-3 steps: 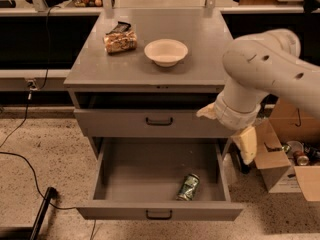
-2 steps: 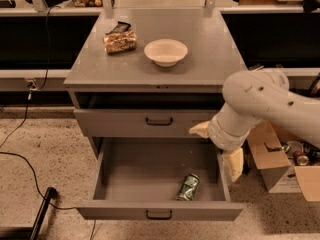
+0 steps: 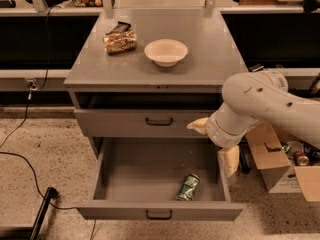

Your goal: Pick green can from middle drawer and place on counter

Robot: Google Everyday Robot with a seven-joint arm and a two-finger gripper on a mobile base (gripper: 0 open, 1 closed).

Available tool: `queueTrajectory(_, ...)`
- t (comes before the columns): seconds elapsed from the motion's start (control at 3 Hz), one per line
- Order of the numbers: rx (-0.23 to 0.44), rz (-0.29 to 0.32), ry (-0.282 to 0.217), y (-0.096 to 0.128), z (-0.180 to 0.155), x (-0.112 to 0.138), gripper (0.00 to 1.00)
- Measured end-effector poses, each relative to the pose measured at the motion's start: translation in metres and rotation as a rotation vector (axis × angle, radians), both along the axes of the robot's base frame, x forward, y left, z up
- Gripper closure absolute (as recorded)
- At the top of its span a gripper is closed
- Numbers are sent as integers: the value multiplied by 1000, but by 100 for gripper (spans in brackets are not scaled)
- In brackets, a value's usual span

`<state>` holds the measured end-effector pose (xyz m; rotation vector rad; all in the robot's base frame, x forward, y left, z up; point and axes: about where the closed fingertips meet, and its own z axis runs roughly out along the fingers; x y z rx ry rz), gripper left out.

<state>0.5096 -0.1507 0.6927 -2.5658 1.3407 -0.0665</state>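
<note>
The green can [image 3: 188,187] lies on its side in the open middle drawer [image 3: 159,212], near the front right corner. My gripper [image 3: 214,143] hangs at the end of the big white arm [image 3: 260,101], over the drawer's right rear corner and above the can. Its two pale yellow fingers [image 3: 230,160] are spread apart and hold nothing. The grey counter [image 3: 205,59] is the cabinet's top.
A white bowl [image 3: 166,51] and a snack bag [image 3: 120,41] sit on the counter. The drawer above [image 3: 150,121] is closed. A cardboard box [image 3: 282,171] with a reddish can [image 3: 301,158] stands right of the cabinet. Black cables [image 3: 25,164] run over the floor at left.
The arm has swung down and to the left, bringing the gripper from beside the cabinet's right edge to over the open drawer's right side. The can has not moved.
</note>
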Motion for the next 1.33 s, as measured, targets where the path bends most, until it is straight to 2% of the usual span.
queueTrajectory(0.33,30,34,36,15,-27,5,0)
queueTrajectory(0.67,55,19,40,24,-78,10,0)
queueTrajectory(1.0,68,7,14,36,-122,18,0)
queueTrajectory(1.33,76,4,-2,38,-123,22,0)
